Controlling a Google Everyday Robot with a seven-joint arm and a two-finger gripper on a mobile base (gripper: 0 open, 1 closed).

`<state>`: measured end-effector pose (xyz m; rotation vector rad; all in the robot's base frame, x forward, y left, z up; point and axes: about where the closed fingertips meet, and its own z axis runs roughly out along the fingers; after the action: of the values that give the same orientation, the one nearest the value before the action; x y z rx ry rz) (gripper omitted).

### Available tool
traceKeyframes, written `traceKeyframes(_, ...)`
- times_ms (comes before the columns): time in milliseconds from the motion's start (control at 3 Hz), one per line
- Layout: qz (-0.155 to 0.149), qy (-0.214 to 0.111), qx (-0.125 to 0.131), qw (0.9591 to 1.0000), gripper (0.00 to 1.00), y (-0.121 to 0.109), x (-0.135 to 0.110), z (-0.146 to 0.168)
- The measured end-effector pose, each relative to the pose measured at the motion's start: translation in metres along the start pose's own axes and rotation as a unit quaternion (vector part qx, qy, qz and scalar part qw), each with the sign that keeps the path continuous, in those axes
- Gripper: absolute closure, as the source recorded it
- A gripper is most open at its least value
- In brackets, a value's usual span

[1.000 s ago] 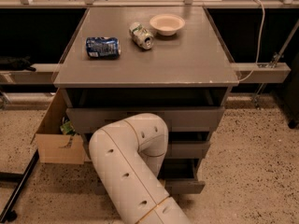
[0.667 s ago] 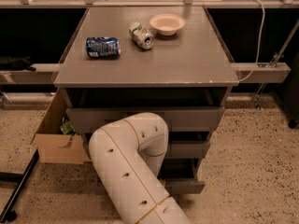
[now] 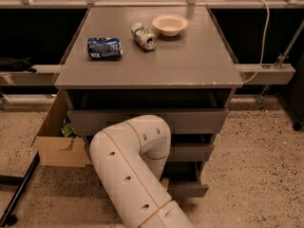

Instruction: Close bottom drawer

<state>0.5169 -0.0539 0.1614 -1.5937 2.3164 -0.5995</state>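
The lowest, narrow grey drawer front (image 3: 187, 190) under the grey bench (image 3: 166, 61) stands pulled out, so closing it is not yet done, and the gripper is hidden behind the white jointed arm (image 3: 128, 170), its state impossible to tell.

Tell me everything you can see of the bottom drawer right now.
The bottom drawer is the lowest of three grey fronts under the cabinet top: a flat, narrow panel, matte like painted metal. It stands pulled out, level, its dark inside showing above the front. The white arm covers its left part, so no knob shows. The gripper is out of sight, likely behind that arm; whether it touches the drawer cannot be told.
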Motion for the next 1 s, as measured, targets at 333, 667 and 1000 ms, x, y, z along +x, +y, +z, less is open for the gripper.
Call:
traceKeyframes(333, 0.003, -0.001, 0.012, 0.9999, 0.00, -0.001, 0.008, -0.011)
traceKeyframes(667, 0.028, -0.006, 0.055, 0.9981, 0.00, -0.004, 0.051, -0.052)
traceKeyframes(1000, 0.028, -0.006, 0.055, 0.9981, 0.00, -0.004, 0.051, -0.052)
